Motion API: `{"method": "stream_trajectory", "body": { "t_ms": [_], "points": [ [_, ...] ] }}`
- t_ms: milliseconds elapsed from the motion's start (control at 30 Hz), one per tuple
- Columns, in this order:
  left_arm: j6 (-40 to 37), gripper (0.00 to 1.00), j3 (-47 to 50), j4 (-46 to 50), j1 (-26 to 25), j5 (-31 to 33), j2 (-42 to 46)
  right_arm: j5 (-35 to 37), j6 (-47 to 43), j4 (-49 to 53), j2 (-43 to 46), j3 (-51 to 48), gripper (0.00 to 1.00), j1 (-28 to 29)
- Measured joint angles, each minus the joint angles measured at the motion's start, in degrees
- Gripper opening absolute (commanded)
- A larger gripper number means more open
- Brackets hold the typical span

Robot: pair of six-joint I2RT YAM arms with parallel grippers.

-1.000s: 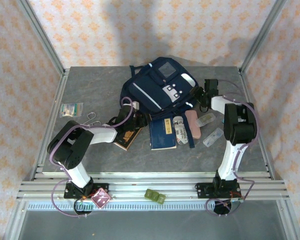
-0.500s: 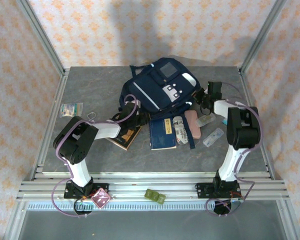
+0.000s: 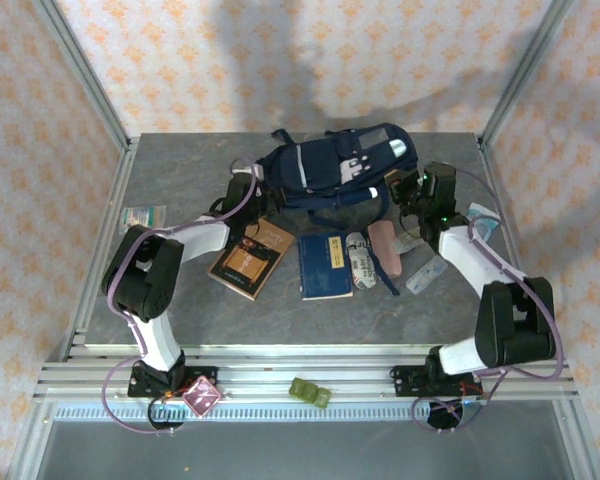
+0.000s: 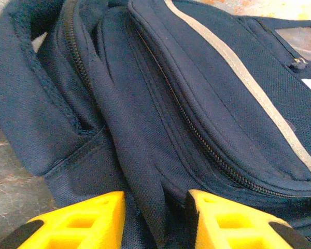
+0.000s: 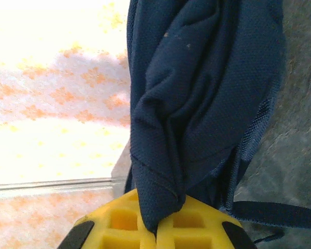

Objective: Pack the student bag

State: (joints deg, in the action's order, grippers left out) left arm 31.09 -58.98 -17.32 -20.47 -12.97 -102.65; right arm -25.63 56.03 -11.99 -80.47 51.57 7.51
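Observation:
The student bag [image 3: 332, 168], navy with a pale stripe and grey-white patches, lies across the back middle of the table, held at its right end. My left gripper [image 3: 242, 190] is at its left end; in the left wrist view the yellow fingers [image 4: 78, 220] stand apart around a thick fold of the bag's fabric [image 4: 145, 155] beside a zip, with my left gripper [image 4: 155, 202] partly open. My right gripper [image 3: 401, 190] is at the bag's right end. There my right gripper [image 5: 156, 220] is shut tight on a bunched flap of the bag [image 5: 197, 104].
In front of the bag lie a brown book [image 3: 248, 258], a flat navy book with a yellow label [image 3: 325, 265], a patterned pouch [image 3: 359, 258], a pink case [image 3: 384, 245] and a clear packet [image 3: 426, 273]. A small packet [image 3: 143, 215] sits far left.
The left gripper has moved toward the back wall with the bag, which has turned and stretched sideways between the grippers. The brown book, partly under the left arm before, now lies uncovered.

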Motion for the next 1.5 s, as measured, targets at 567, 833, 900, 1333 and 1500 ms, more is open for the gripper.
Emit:
{"method": "stream_trajectory", "body": {
  "t_ms": [567, 833, 900, 1333, 1500],
  "points": [
    [4.9, 0.63, 23.9, -31.5, -17.3, -3.8, 9.4, 11.9, 12.0, 3.3, 6.8, -1.7, 0.00, 5.4],
    [5.1, 0.59, 21.5, -44.4, -19.6, -2.8, 0.3, 13.7, 13.2, 3.4, 6.8, -1.7, 0.00, 7.2],
    [5.1, 0.58, 19.6, -45.1, -19.6, -2.7, -1.4, 13.9, 13.4, 3.4, 6.8, -1.7, 0.00, 7.4],
    [5.3, 0.28, 11.2, -45.9, -17.7, -3.6, -7.4, 14.1, 14.2, 3.4, 6.8, -1.7, 0.00, 8.4],
    [5.2, 0.00, 10.8, -44.9, -16.6, -4.9, -7.6, 14.3, 14.3, 3.4, 6.8, -1.3, 0.00, 8.7]
  ]
}}
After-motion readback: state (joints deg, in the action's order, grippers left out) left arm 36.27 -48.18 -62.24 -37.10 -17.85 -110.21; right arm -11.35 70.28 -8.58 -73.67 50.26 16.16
